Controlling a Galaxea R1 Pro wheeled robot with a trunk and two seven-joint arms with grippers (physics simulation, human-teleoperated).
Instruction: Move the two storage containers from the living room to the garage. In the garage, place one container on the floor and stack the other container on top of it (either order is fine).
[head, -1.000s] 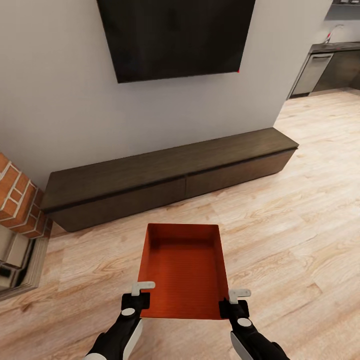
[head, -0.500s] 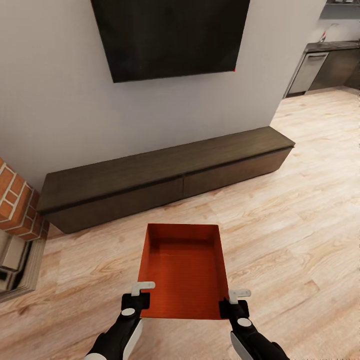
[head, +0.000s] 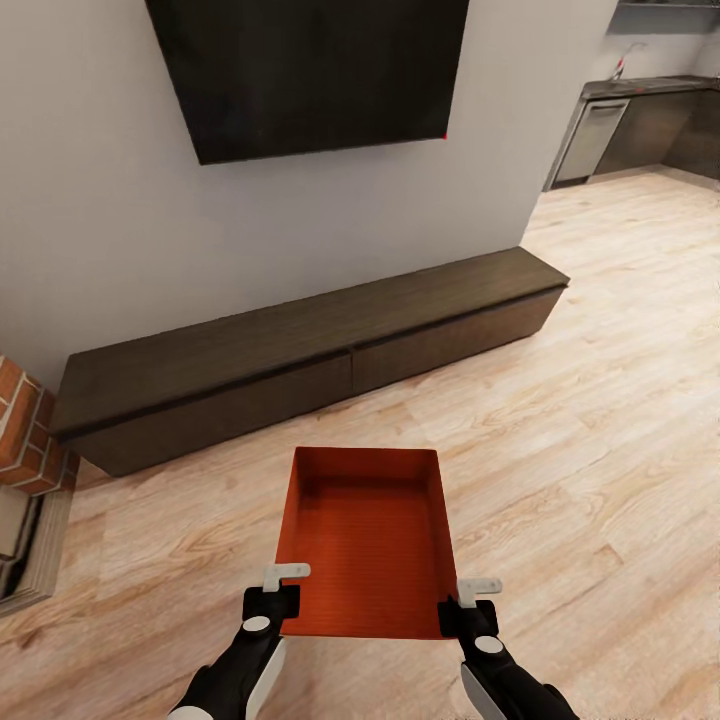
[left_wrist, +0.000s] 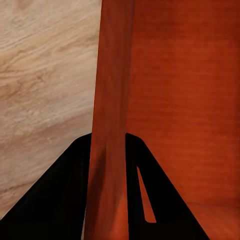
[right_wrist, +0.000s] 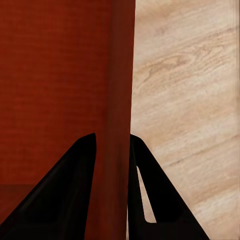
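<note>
Storage container (head: 365, 540) held level, near centre, above plank floor (head: 600, 420); left end effector (head: 272, 592) clamped on left wall, right end effector (head: 470, 600) clamped on right wall, thin wall pinched between fingers (left_wrist: 75, 200) and (right_wrist: 70, 190). Whole view swung since a second ago: bench (head: 300, 350), TV (head: 310, 70), fireplace (head: 20, 430) slid left, kitchen (head: 640, 130) more exposed far right. Probably turning toward garage, carry just begun. Orange-red, shallow, rectangular, finely ribbed bottom; bench dark wood, long, low.
</note>
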